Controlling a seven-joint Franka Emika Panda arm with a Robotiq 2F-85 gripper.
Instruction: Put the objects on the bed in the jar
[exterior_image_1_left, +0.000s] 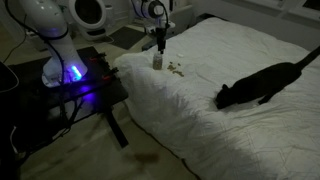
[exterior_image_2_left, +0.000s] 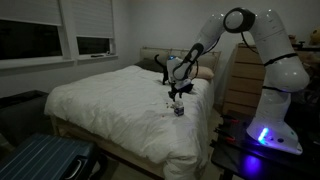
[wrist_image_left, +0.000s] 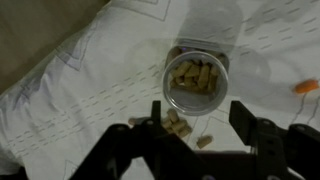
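Note:
From above in the wrist view, the small see-through jar (wrist_image_left: 196, 76) stands upright on the white quilted bed (wrist_image_left: 90, 80), with several tan-olive bits inside it. More of the objects (wrist_image_left: 180, 122) lie on the cover right beside the jar. My gripper (wrist_image_left: 199, 118) hangs just above the jar, jaws spread wide and nothing between them. Both exterior views show the gripper (exterior_image_1_left: 159, 45) (exterior_image_2_left: 178, 98) over the jar (exterior_image_1_left: 157, 61) (exterior_image_2_left: 179, 109) near the bed's edge. A few objects (exterior_image_1_left: 175, 68) lie on the bed next to the jar.
A black cat (exterior_image_1_left: 262, 85) stands on the bed, well away from the jar. The robot base with a blue light (exterior_image_1_left: 70, 72) stands on a dark table beside the bed. A small orange thing (wrist_image_left: 305, 87) lies on the cover. A suitcase (exterior_image_2_left: 40, 160) sits on the floor.

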